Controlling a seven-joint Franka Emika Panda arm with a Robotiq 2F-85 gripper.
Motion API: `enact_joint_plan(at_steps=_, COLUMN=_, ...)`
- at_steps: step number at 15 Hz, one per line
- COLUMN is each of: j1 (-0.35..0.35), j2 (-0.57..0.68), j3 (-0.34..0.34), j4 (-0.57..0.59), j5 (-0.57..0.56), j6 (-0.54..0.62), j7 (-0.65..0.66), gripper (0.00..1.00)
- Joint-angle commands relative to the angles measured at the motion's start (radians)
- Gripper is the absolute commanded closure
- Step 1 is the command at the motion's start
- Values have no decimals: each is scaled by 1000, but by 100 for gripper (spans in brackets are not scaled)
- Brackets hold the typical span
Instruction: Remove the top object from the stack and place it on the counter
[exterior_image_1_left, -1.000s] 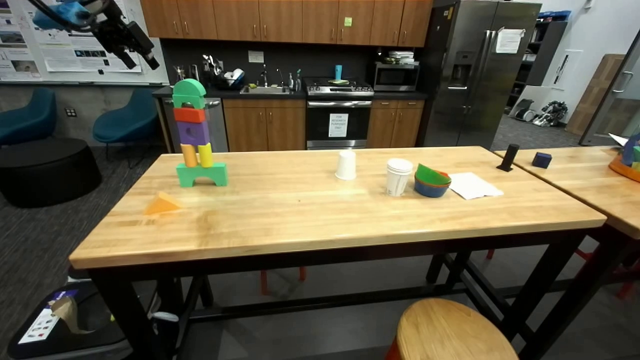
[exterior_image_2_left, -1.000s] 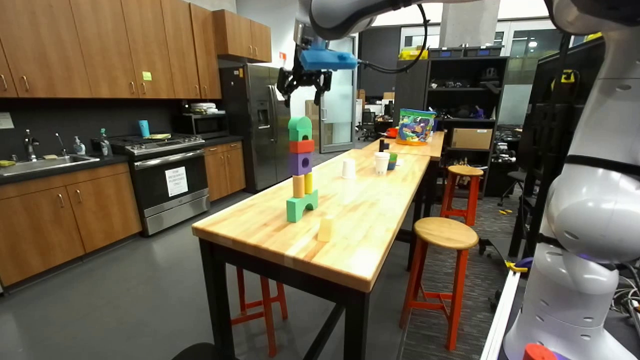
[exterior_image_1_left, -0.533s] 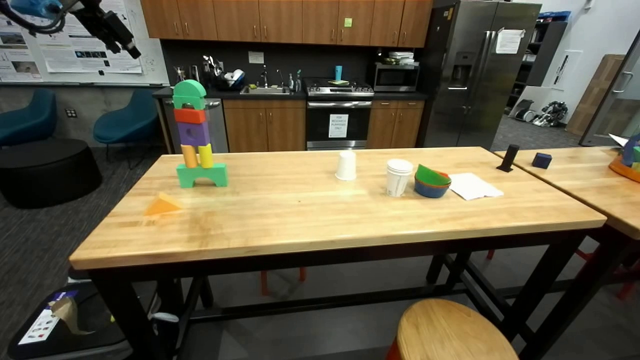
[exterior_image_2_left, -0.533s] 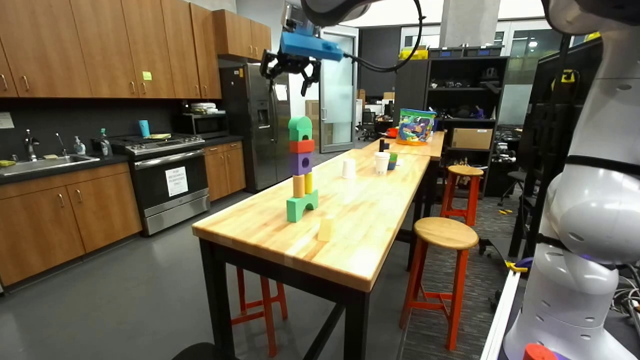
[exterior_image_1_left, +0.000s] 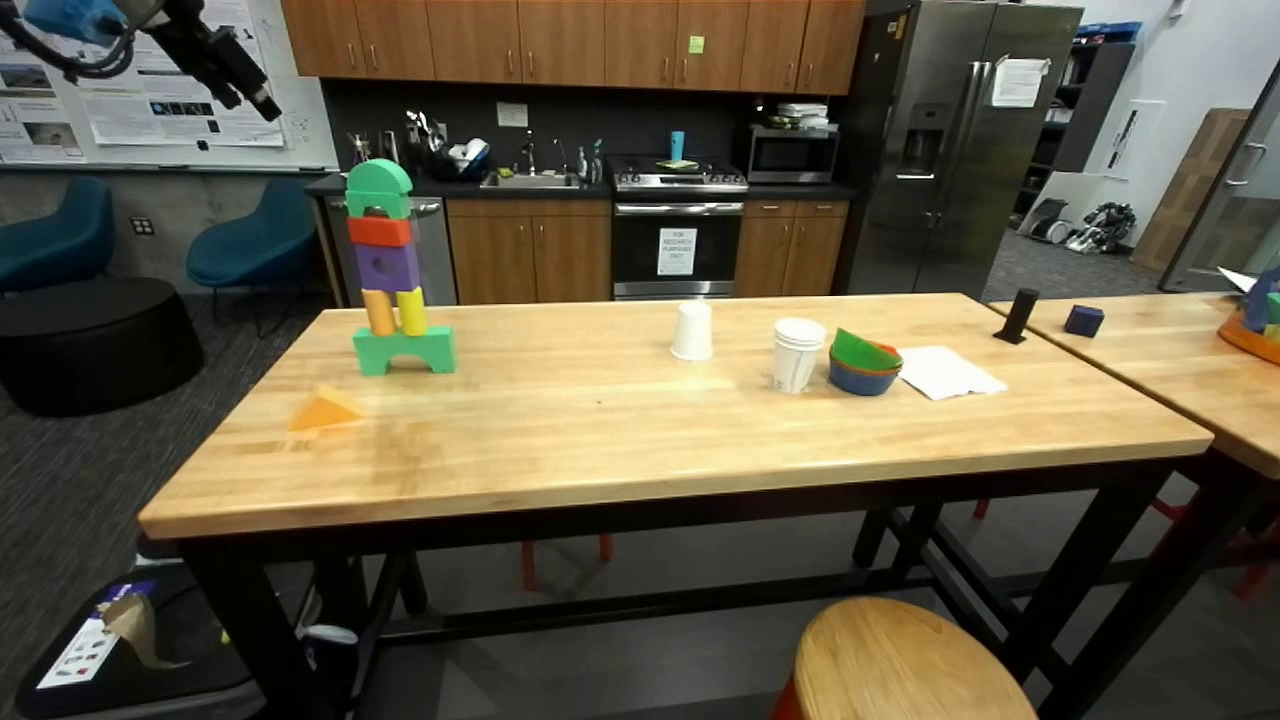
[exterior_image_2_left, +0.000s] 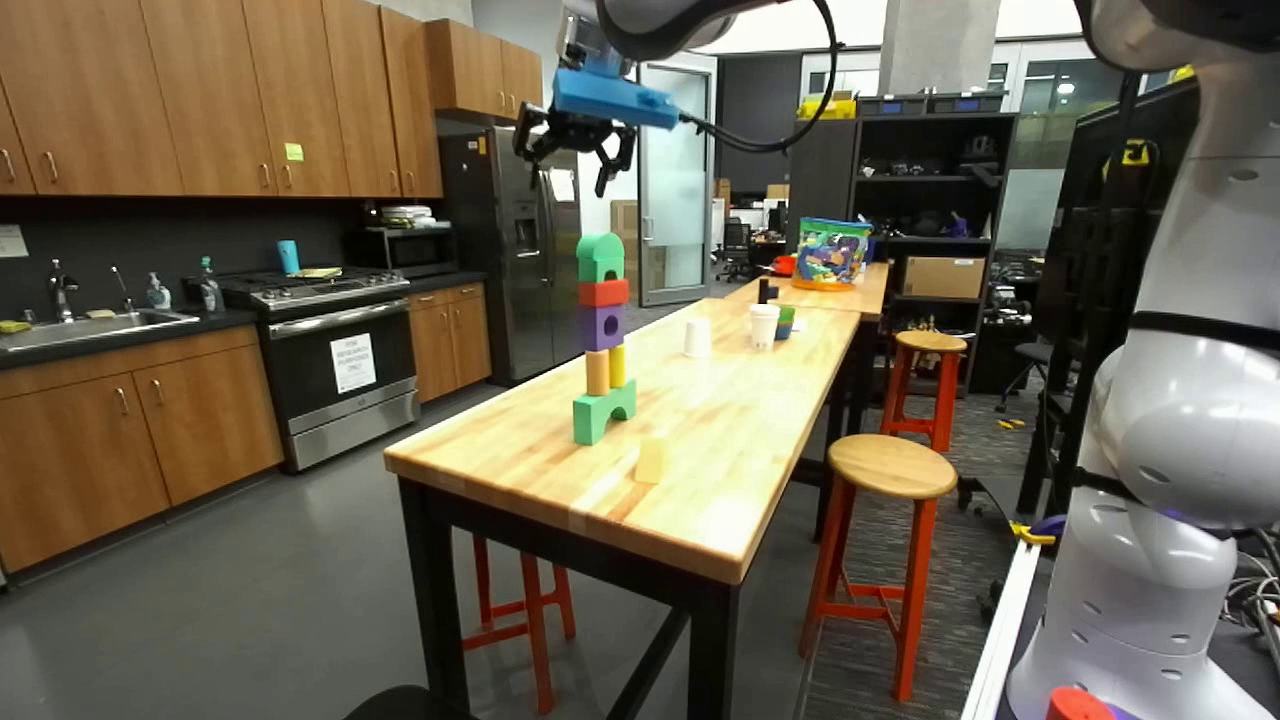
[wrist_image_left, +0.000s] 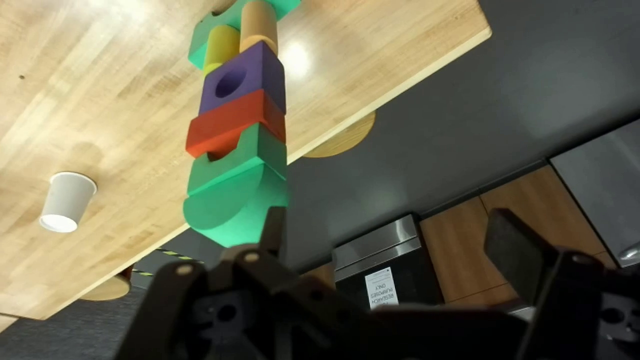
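The top object, a green half-round block, sits on a green notched block at the top of the stack. It shows in both exterior views (exterior_image_1_left: 378, 176) (exterior_image_2_left: 600, 246) and the wrist view (wrist_image_left: 225, 200). The stack, with its purple block (exterior_image_1_left: 388, 267) (exterior_image_2_left: 603, 327) (wrist_image_left: 250, 75), stands upright on a green arch base on the wooden counter (exterior_image_1_left: 620, 440) (exterior_image_2_left: 520, 460) (wrist_image_left: 350, 60). My gripper (exterior_image_1_left: 250, 102) (exterior_image_2_left: 567, 182) (wrist_image_left: 387, 222) is open and empty, above and to one side of the stack. In the wrist view one finger overlaps the top block's edge; no contact is evident.
An orange triangular block (exterior_image_1_left: 325, 408) (exterior_image_2_left: 650, 460) lies near the stack. A white cup (exterior_image_1_left: 692, 331) (wrist_image_left: 67, 201), stacked cups (exterior_image_1_left: 797, 355), nested bowls (exterior_image_1_left: 862, 362) and a paper sheet (exterior_image_1_left: 948, 372) are farther along. A stool (exterior_image_2_left: 890, 466) stands beside the counter.
My open gripper has moved up and left in an exterior view, and left and slightly tilted in an exterior view. Over the last half second it moved little. The stack has not moved.
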Motion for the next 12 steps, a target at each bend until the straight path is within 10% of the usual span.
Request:
enact_joint_plan(at_steps=1, j1=21, j2=27, j3=15, j4=30, j5=-10, j6=-48, j7=207, gripper=0)
enact_joint_plan(at_steps=12, j1=48, j2=155, j3=-10, j4=223, j5=21, j6=-380, j7=726, gripper=0)
